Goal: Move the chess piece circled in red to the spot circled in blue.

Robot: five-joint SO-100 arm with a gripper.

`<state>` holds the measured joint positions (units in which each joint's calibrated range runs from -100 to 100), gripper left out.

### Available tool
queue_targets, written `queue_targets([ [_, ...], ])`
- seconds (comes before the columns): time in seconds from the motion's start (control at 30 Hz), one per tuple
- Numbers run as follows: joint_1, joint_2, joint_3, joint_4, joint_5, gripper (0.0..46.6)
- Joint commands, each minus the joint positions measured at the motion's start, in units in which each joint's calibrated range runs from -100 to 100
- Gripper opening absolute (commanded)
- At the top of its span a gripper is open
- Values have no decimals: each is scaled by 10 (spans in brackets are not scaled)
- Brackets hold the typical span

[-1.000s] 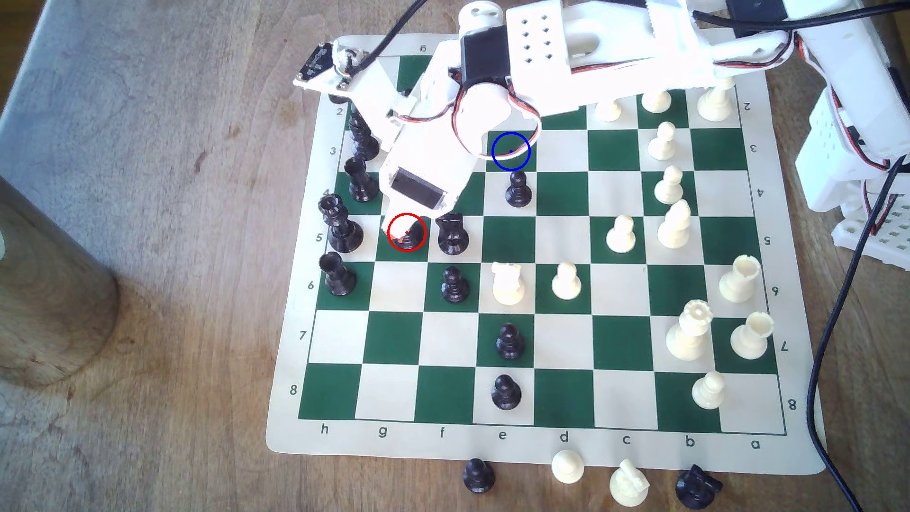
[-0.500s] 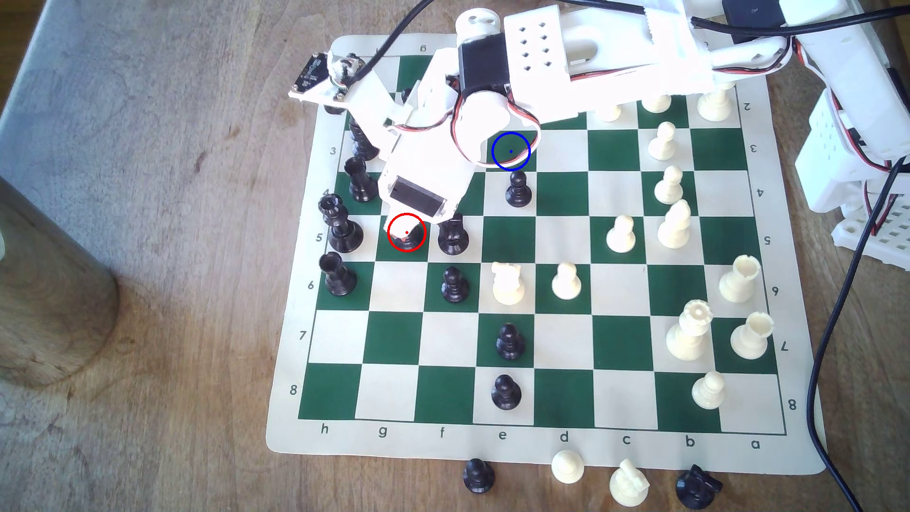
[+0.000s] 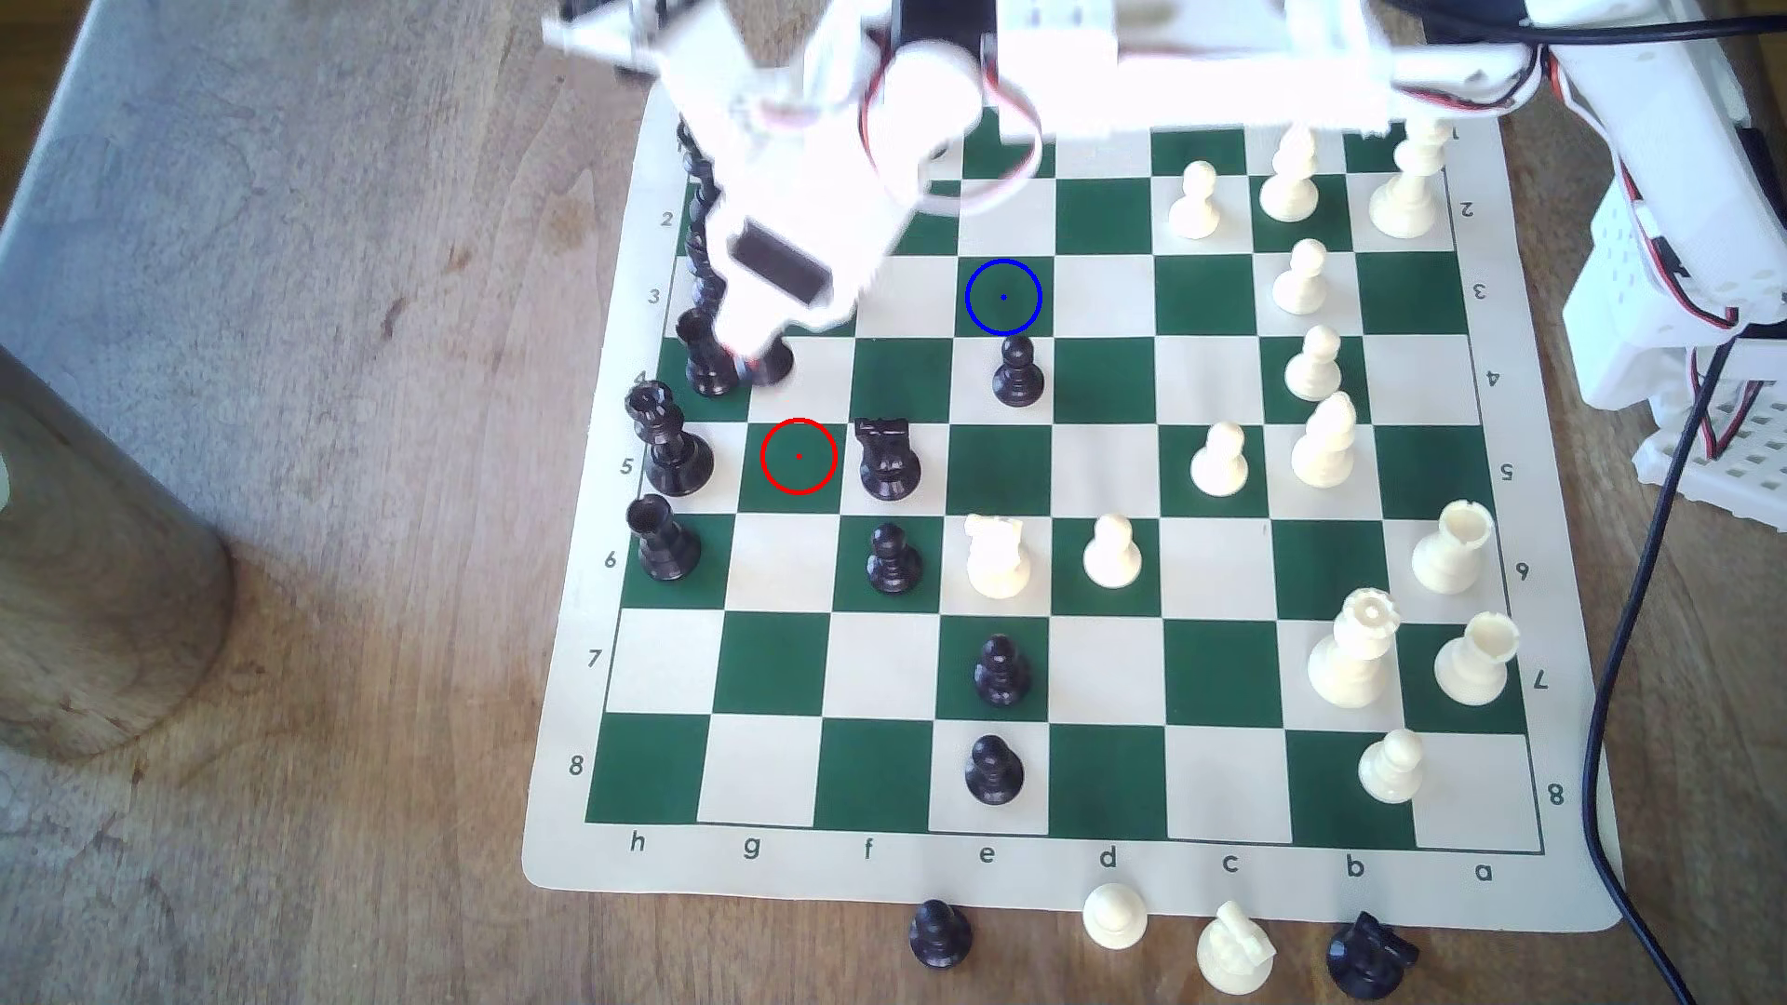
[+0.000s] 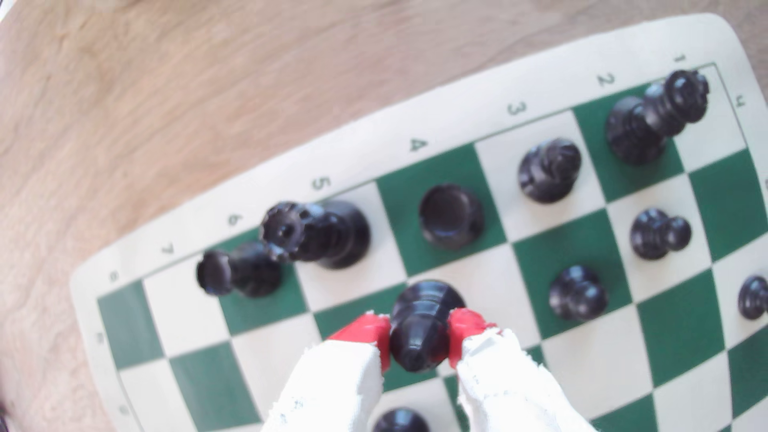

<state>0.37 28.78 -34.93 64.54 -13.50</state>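
Clamped on the bishop (image 4: 424,315), the gripper (image 4: 419,336) has its two red-tipped fingers (image 4: 365,332) pressed against either side of the slim stem, and the pointed head sticks out toward the wrist camera. Half a second ago the gripper sat low over the red-ringed square (image 3: 799,456) with the bishop still on it. Now that square is bare. The blurred arm has swung toward the top of the exterior view, and the bishop's round base hangs above the board (image 3: 1112,879), one row from the red-ringed square and just beside a black piece (image 3: 711,362) in the edge column. The blue-ringed square (image 3: 1003,298), partly crossed by the arm's cable before, lies fully uncovered, well to the exterior view's right of the bishop.

Thirteen white pieces (image 3: 1220,459) are in sight on the board. Eight black ones stand clear of the arm in the exterior view, among them a knight (image 3: 888,459) and four pawns (image 3: 1001,672). More black ones in the edge column are partly hidden behind the arm, so their number cannot be told. Four pieces sit on the tabletop (image 3: 290,387) off the board's near edge: two black and two white.
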Motion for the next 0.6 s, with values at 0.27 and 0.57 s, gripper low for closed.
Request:
queue_targets([
  [0.27, 41, -245, 168, 36, 18, 5],
  [0.57, 58, -424, 464, -75, 26, 5],
])
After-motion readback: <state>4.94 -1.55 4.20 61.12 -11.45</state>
